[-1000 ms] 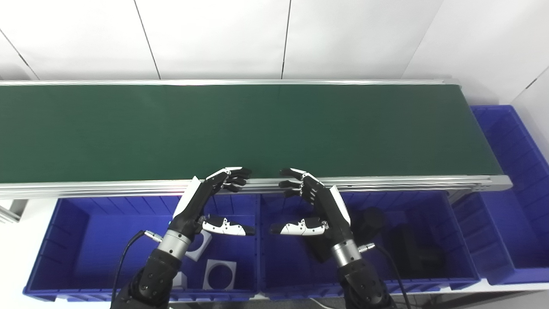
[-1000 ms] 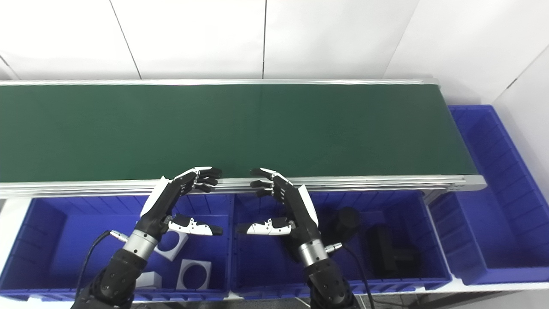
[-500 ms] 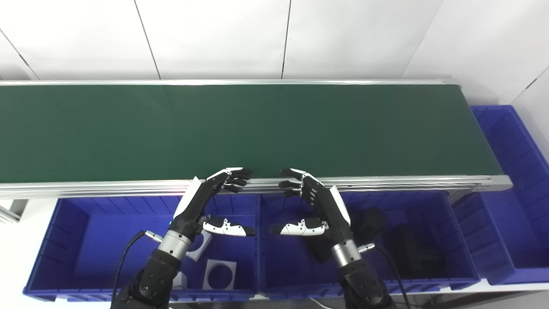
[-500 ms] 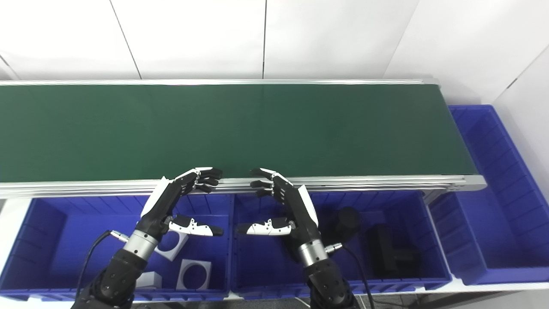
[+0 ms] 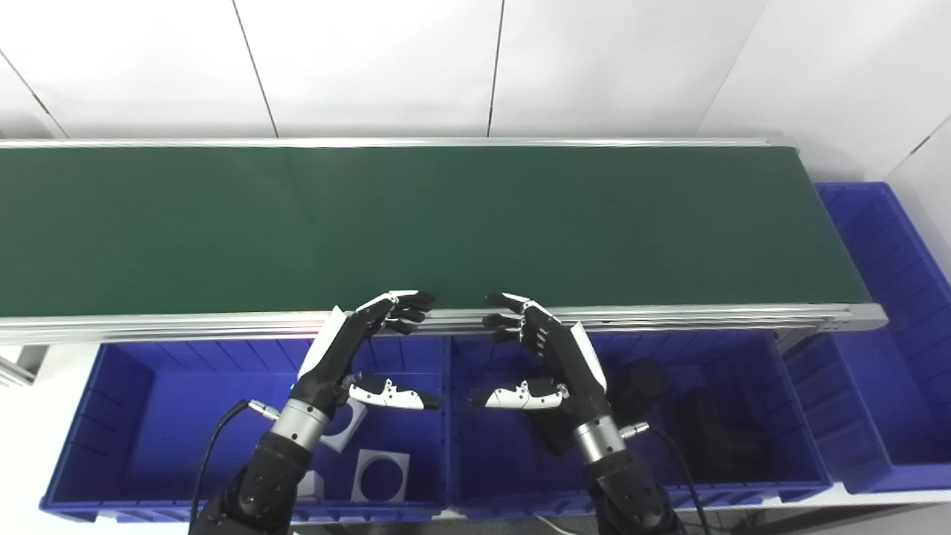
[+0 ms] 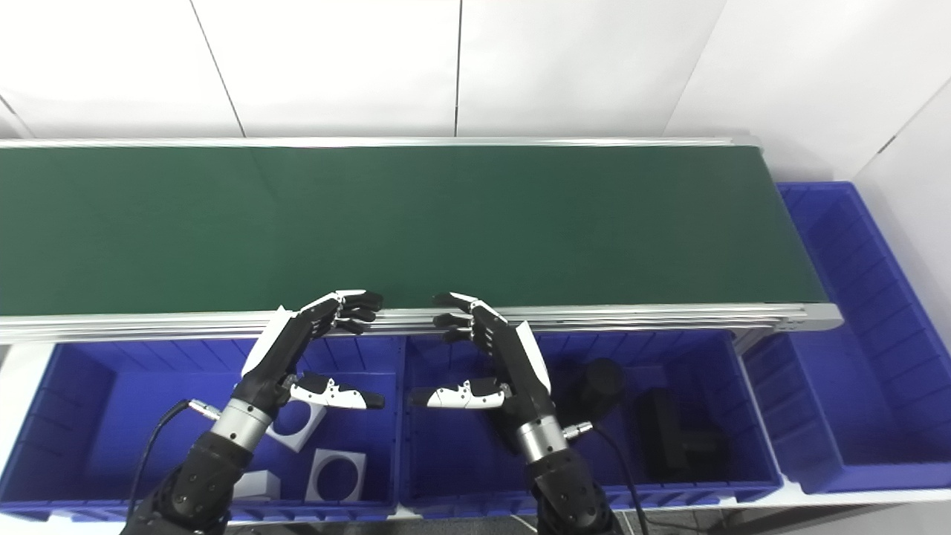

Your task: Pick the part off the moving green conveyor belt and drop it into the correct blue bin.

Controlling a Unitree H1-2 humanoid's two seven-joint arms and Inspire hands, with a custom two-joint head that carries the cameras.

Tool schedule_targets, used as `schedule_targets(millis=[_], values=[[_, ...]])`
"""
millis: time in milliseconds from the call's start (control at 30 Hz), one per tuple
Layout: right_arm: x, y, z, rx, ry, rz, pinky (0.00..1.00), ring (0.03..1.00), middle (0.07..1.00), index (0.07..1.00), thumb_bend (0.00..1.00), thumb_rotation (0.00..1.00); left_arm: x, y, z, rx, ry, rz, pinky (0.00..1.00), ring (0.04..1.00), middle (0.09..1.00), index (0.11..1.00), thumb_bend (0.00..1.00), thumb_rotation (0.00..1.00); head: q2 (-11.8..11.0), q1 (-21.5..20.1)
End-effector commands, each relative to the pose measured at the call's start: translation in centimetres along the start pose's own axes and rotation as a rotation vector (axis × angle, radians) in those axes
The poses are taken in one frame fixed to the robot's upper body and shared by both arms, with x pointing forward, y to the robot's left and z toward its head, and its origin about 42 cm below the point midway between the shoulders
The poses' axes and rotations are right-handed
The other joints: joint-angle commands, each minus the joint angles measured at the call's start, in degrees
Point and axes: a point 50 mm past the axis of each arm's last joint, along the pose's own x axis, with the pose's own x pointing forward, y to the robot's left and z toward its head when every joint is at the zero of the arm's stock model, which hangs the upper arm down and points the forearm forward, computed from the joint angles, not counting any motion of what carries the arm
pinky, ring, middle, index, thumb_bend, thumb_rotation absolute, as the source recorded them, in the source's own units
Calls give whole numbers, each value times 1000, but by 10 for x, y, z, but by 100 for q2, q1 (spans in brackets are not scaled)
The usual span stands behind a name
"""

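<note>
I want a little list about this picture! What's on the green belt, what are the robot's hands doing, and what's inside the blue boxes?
belt: green conveyor belt, no part visible on it
left hand: left hand open, holding nothing, above the left blue bin
right hand: right hand open, holding nothing, above the middle blue bin
left bin contents: white square parts with round holes
middle bin contents: black parts
far right bin: blue bin at the belt's end, no parts visible in it
</note>
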Motion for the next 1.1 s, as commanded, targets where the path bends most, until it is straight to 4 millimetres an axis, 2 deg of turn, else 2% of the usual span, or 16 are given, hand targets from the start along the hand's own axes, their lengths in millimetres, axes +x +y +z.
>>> schedule_targets(millis=[0,1067], values=[[7,2,9,11,-51,-6,638,729,830,747,838,32,9,6,12,1,-80,21,643,714,752,743,910,0,1,5],[7,2,7,10,-50,-7,637,726,827,746,841,27,10,6,12,5,-78,20,640,712,752,745,910,0,-9,13]])
